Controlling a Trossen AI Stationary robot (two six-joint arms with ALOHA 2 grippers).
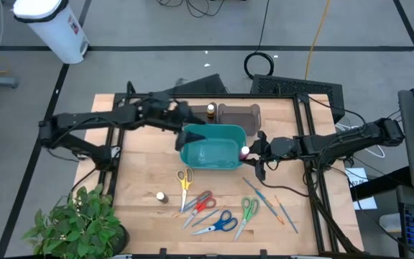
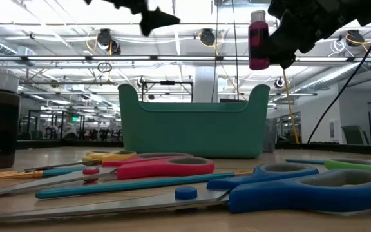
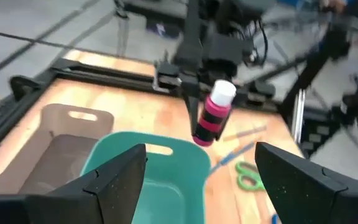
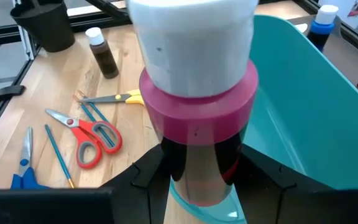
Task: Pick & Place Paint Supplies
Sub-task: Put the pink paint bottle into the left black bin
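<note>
So we're mid-delivery here: one paint bottle is in the air and about to go to the left arm; the teal bin (image 1: 210,152) sits near the middle of the table (image 1: 142,180). Judging by how things lie, the carry isn't done yet and a handover to the left arm comes next. Next move should be holding the bottle still while the open left gripper comes over to take it, then letting go. Let go too early and it could clip the edge and roll off onto the wood.

Right arm reaches in from the right side, stretched out roughly level, with its end effector (image 1: 249,152) clamped on the bottle (image 2: 258,40), the pink one with a white cap. It hangs above the bin's right edge, cap up, well clear of the table.

Left arm comes in from the left and hovers over the bin's back-left corner, its end effector (image 3: 201,180) spread wide with nothing in it.

Still out on the table: a small bottle (image 1: 162,196) front-left, and thin brushes (image 1: 270,198) front-right, mixed in with scissors (image 1: 185,181).
</note>
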